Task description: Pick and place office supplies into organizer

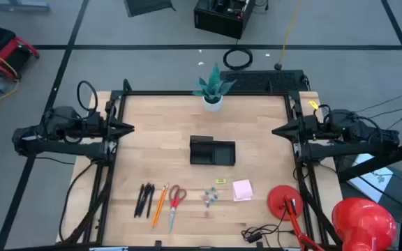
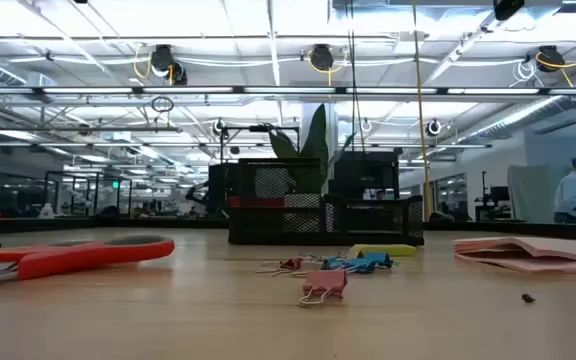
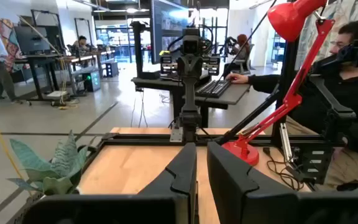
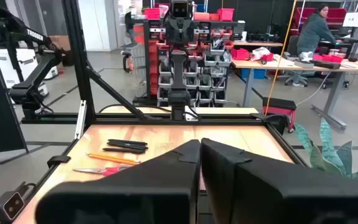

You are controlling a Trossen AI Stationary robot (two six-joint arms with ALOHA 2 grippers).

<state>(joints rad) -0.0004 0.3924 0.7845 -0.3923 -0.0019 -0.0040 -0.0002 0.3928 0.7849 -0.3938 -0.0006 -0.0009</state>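
Note:
The black two-compartment organizer (image 1: 212, 150) stands at the table's middle, also in the low view (image 2: 323, 205). Along the near edge lie black pens (image 1: 145, 200), an orange pencil (image 1: 160, 204), red-handled scissors (image 1: 175, 202), small clips (image 1: 210, 197), a tiny yellow piece (image 1: 220, 181) and a pink sticky-note pad (image 1: 242, 189). My left gripper (image 1: 128, 128) hovers at the table's left edge, slightly open and holding nothing. My right gripper (image 1: 276, 130) hovers at the right edge, shut and holding nothing. Both point level toward the table's middle, well off from the supplies.
A potted plant (image 1: 213, 89) stands at the far edge, behind the organizer. A red lamp's round base (image 1: 283, 202) sits at the near right, and its head (image 1: 363, 223) hangs past the table's corner. A black cable (image 1: 260, 233) lies by the base. People sit beyond the table.

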